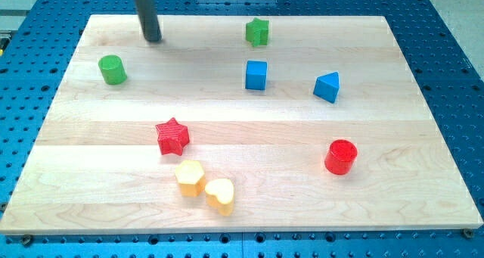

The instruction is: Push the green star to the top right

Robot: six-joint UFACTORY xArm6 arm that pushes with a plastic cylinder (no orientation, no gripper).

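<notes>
Green star [257,32] sits near the desk [227,114] top edge, above the blue cube [256,75]. My tip [153,38], a bare rod tool with no jaws, is well left of the star. Risk: an off-centre push spins the star off the edge or down into the cube.

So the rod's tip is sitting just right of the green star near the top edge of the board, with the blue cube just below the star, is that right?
Not quite. In the camera view my tip is well to the left of the green star, nearer the green cylinder, not right of the star. The rest holds: the star sits near the board's top edge, with the blue cube just below it.
</notes>
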